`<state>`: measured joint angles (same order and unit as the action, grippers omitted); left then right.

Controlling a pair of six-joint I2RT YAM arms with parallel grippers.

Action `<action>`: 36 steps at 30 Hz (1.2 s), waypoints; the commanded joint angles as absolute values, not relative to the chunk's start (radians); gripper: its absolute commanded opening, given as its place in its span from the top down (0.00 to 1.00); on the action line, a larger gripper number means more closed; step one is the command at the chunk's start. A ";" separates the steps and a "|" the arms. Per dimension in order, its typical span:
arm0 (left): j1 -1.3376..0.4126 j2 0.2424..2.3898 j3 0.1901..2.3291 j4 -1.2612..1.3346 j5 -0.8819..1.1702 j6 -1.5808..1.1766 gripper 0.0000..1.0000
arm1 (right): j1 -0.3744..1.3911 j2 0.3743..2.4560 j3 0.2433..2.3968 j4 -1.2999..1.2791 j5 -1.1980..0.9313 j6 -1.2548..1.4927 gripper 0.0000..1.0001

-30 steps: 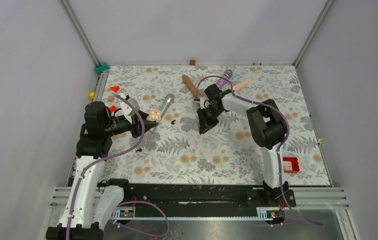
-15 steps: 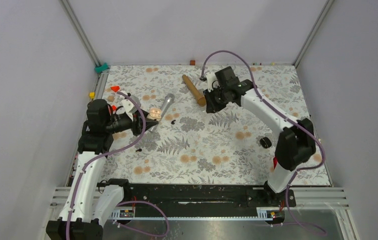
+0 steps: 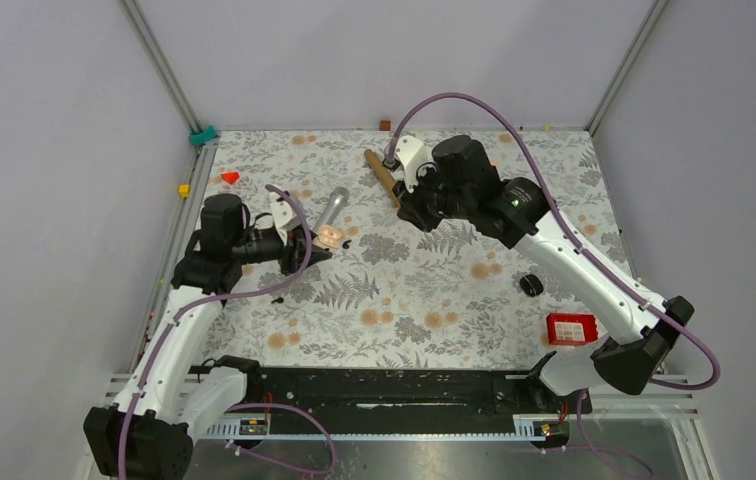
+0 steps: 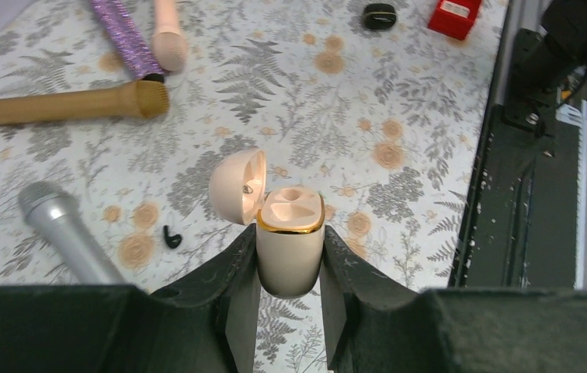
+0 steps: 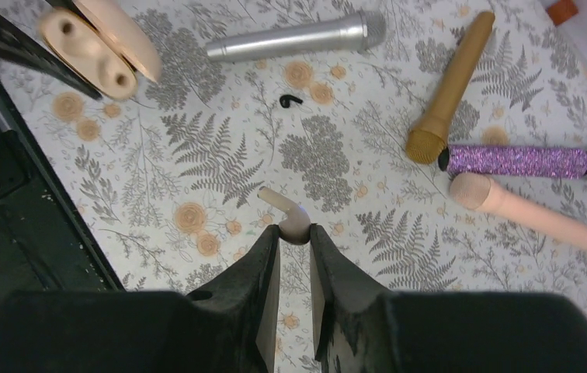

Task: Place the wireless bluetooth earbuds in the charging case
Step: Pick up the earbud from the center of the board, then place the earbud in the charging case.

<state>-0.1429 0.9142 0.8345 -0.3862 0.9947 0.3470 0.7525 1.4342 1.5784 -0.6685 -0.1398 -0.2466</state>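
Right wrist view has the right gripper (image 5: 294, 233) pinched shut on a small peach-coloured stemmed earbud (image 5: 283, 210). Its rounded head sits between the fingertips and its stem juts forward and to their left, clear of the fern-printed tablecloth (image 5: 197, 148). A tiny black bean-shaped earbud (image 5: 291, 100) lies loose on the cloth well ahead of that gripper, just short of a silver stick microphone (image 5: 298, 36). Farther ahead and to the left, the left gripper (image 4: 290, 237) is clamped on the lower body of the peach, gold-rimmed plastic charging case (image 4: 291, 208). The lid is hinged open to the left gripper's left, and both wells face up, seemingly empty. Judging by their size, the earbuds will be very light, rigid and smooth, so they could squirt out of a hard pinch or twist between the pads. A hold across the bulb looks best, leaving the stem free to lead into a well. The case is stiff too, but its hinged lid seems the weak part, so gripping the body low suits it.
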 commanded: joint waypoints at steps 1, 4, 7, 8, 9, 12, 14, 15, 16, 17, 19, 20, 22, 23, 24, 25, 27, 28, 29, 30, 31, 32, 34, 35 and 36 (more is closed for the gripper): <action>-0.212 0.925 0.841 -0.452 1.021 0.491 1.00 | 0.811 1.411 1.631 -0.673 -0.155 -0.241 0.84; -0.255 0.937 0.852 -0.509 1.031 0.559 1.00 | 0.862 1.422 1.637 -0.677 -0.162 -0.230 0.84; -0.278 0.946 0.857 -0.563 1.068 0.628 1.00 | 0.913 1.447 1.653 -0.694 -0.159 -0.218 0.84; -0.284 0.948 0.859 -0.565 1.067 0.628 1.00 | 0.926 1.454 1.658 -0.700 -0.160 -0.209 0.84; -0.285 0.951 0.861 -0.565 1.064 0.626 1.00 | 0.938 1.460 1.661 -0.703 -0.154 -0.197 0.84; -0.288 0.959 0.864 -0.566 1.067 0.625 1.00 | 0.972 1.473 1.665 -0.709 -0.143 -0.162 0.84; -0.292 0.960 0.862 -0.566 1.066 0.625 1.00 | 0.991 1.480 1.670 -0.714 -0.125 -0.147 0.84; -0.292 0.962 0.862 -0.566 1.064 0.623 1.00 | 0.999 1.485 1.670 -0.713 -0.119 -0.139 0.84; -0.292 0.962 0.863 -0.566 1.066 0.622 1.00 | 1.006 1.492 1.671 -0.714 -0.119 -0.135 0.84; -0.292 0.962 0.864 -0.567 1.067 0.621 1.00 | 1.013 1.500 1.671 -0.713 -0.119 -0.131 0.84; -0.293 0.960 0.865 -0.566 1.072 0.617 1.00 | 1.023 1.524 1.678 -0.709 -0.111 -0.117 0.84; -0.292 0.961 0.867 -0.566 1.074 0.614 1.00 | 1.026 1.535 1.681 -0.705 -0.109 -0.105 0.84; -0.292 0.959 0.868 -0.566 1.078 0.609 1.00 | 1.030 1.556 1.689 -0.695 -0.102 -0.079 0.84; -0.292 0.958 0.870 -0.566 1.081 0.604 1.00 | 1.031 1.566 1.695 -0.691 -0.099 -0.067 0.84; -0.293 0.958 0.872 -0.565 1.084 0.600 1.00 | 1.032 1.577 1.702 -0.690 -0.093 -0.055 0.84; -0.293 0.958 0.875 -0.566 1.088 0.596 1.00 | 1.032 1.587 1.709 -0.689 -0.089 -0.043 0.84; -0.293 0.956 0.877 -0.566 1.093 0.591 1.00 | 1.032 1.604 1.724 -0.689 -0.080 -0.029 0.84; -0.292 0.956 0.877 -0.566 1.091 0.588 1.00 | 1.033 1.611 1.730 -0.690 -0.078 -0.026 0.84; -0.292 0.954 0.877 -0.565 1.091 0.588 1.00 | 1.032 1.617 1.739 -0.694 -0.084 -0.025 0.84; -0.293 0.953 0.876 -0.558 1.087 0.582 1.00 | 1.033 1.623 1.748 -0.701 -0.088 -0.023 0.84; -0.292 0.952 0.873 -0.550 1.079 0.574 1.00 | 1.035 1.627 1.755 -0.707 -0.092 -0.021 0.84; -0.292 0.951 0.869 -0.540 1.074 0.568 1.00 | 1.036 1.630 1.759 -0.708 -0.094 -0.020 0.84; -0.292 0.947 0.864 -0.527 1.066 0.556 1.00 | 1.044 1.635 1.766 -0.713 -0.083 -0.021 0.84; -0.292 0.947 0.865 -0.525 1.065 0.553 1.00 | 1.047 1.638 1.770 -0.715 -0.077 -0.021 0.85; -0.292 0.948 0.865 -0.524 1.064 0.550 1.00 | 1.051 1.642 1.773 -0.717 -0.072 -0.023 0.84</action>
